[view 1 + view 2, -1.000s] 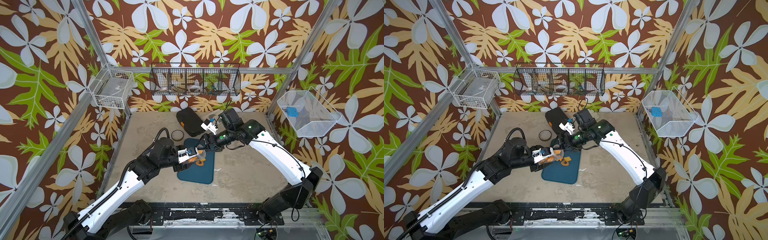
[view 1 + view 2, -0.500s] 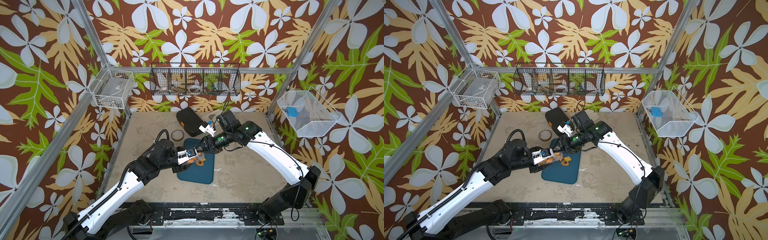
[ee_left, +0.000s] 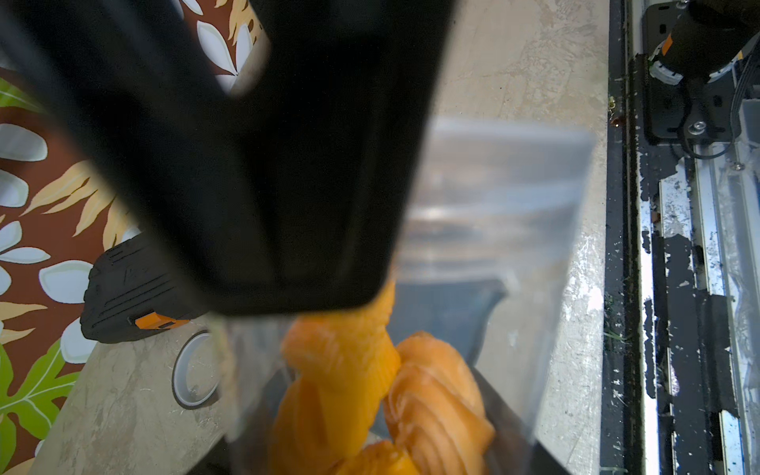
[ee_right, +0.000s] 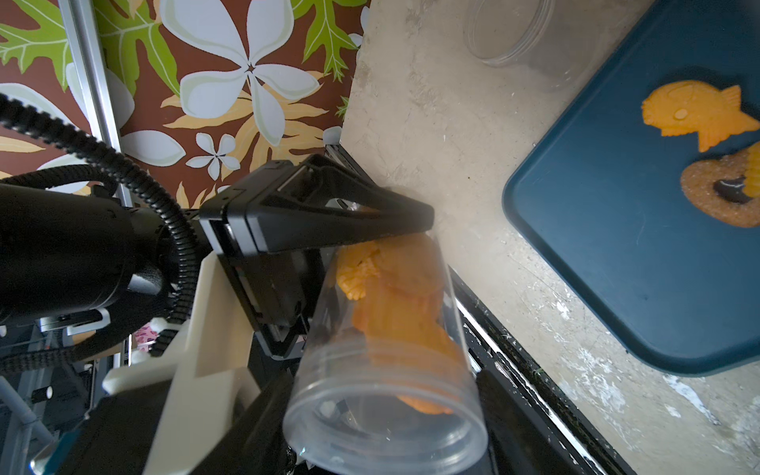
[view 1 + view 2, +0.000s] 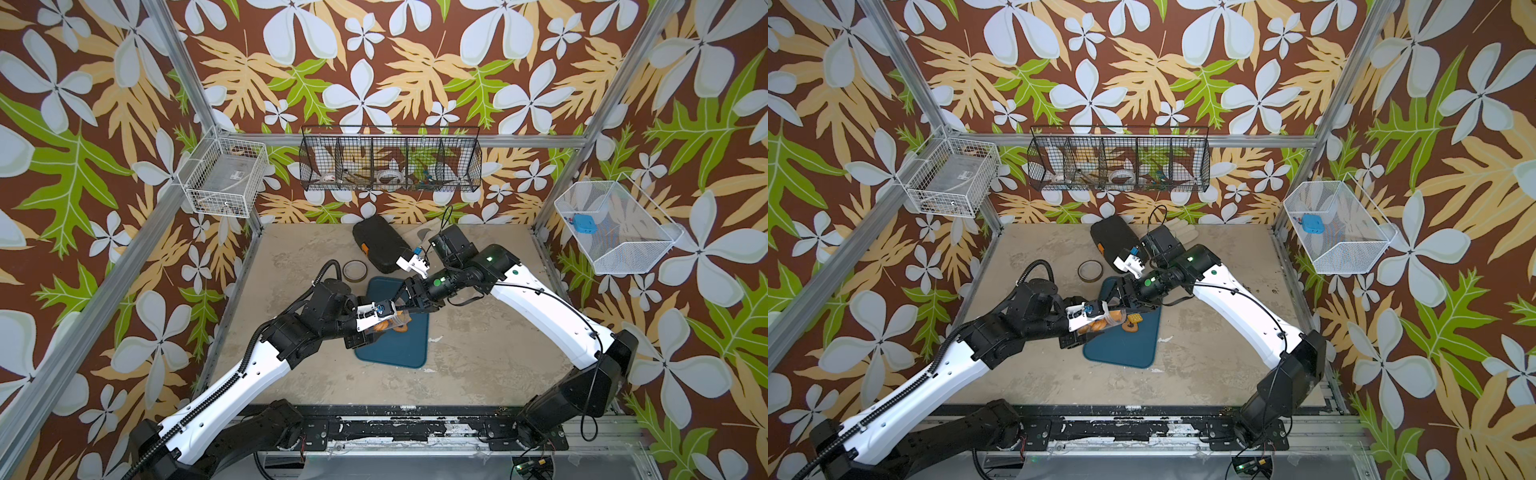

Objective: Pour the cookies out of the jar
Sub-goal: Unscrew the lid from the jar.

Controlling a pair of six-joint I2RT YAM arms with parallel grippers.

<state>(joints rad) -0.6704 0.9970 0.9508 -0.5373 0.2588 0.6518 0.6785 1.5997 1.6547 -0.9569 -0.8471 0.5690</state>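
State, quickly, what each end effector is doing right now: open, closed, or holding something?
Left end effector: closed on the clear jar, cookies inside.
Right end effector: at the jar's mouth; open or gripping cannot be told.

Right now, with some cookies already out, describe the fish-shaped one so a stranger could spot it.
Find the blue tray on the tan table. On its bare surface lies the fish-shaped cookie: bright orange, with an eye, fins and a tail. Its neighbour, the round brown cookie, has a dark centre and no fins.
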